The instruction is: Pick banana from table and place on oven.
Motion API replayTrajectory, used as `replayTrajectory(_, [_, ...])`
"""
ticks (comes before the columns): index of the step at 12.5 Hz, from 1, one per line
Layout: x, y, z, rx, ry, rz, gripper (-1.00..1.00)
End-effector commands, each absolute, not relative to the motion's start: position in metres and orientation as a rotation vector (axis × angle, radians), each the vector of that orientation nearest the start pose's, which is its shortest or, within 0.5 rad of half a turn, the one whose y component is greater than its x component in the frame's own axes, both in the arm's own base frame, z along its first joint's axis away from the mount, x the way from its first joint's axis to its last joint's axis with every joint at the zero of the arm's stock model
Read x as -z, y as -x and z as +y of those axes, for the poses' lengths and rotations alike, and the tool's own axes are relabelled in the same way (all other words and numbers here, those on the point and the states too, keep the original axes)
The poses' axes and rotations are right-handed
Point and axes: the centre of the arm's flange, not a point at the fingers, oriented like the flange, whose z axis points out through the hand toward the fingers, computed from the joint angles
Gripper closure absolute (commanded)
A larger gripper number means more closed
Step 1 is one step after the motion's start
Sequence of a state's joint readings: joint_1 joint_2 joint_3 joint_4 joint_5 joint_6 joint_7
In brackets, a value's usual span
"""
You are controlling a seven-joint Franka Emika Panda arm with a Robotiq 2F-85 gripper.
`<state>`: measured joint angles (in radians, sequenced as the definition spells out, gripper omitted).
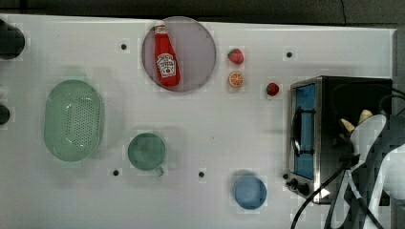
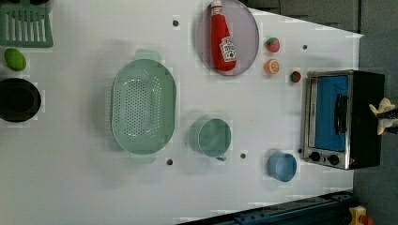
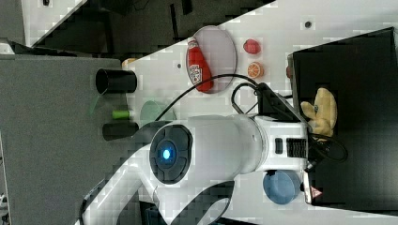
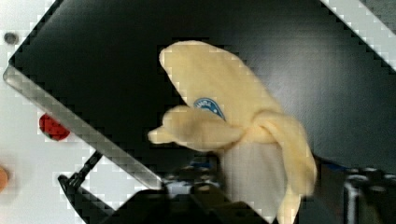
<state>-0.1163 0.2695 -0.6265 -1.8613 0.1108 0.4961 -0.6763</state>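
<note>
The pale yellow, part-peeled banana point(image 4: 224, 93) is over the black top of the oven point(image 4: 116, 46), right at my gripper point(image 4: 233, 200). In the right view the banana point(image 3: 324, 110) lies against the oven's top point(image 3: 356, 70) just past the gripper point(image 3: 312, 124). In the top view the banana's two cream tips point(image 1: 356, 121) poke out from under my white arm above the oven point(image 1: 363, 93), which stands at the top view's right end of the white table point(image 1: 215, 133). The left view has the banana point(image 2: 384, 112) at the oven's point(image 2: 368, 93) far edge.
A ketchup bottle point(image 1: 166, 57) lies on a round grey plate point(image 1: 196, 47). Two strawberries point(image 1: 235, 56) point(image 1: 272, 89) and an orange slice point(image 1: 235, 79) lie near the oven door. A green colander point(image 1: 74, 119), a green cup point(image 1: 146, 151) and a blue cup point(image 1: 250, 192) stand on the table. Black cables point(image 1: 329, 191) hang by the oven.
</note>
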Motion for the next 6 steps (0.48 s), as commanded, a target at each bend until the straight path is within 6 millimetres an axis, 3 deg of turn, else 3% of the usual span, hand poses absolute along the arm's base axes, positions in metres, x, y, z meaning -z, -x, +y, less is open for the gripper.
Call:
replayTrajectory(1, [-0.411, -0.476, -0.395, 0.022, 2.920, 1.343, -1.00])
replayTrajectory(2, [-0.423, -0.478, -0.393, 0.049, 2.933, 1.313, -1.00])
replayTrajectory(4, [-0.465, -0.485, -0.382, 0.131, 2.969, 1.244, -1.00])
replayTrajectory(6, [-0.505, -0.490, -0.348, 0.125, 2.966, 1.137, -1.00])
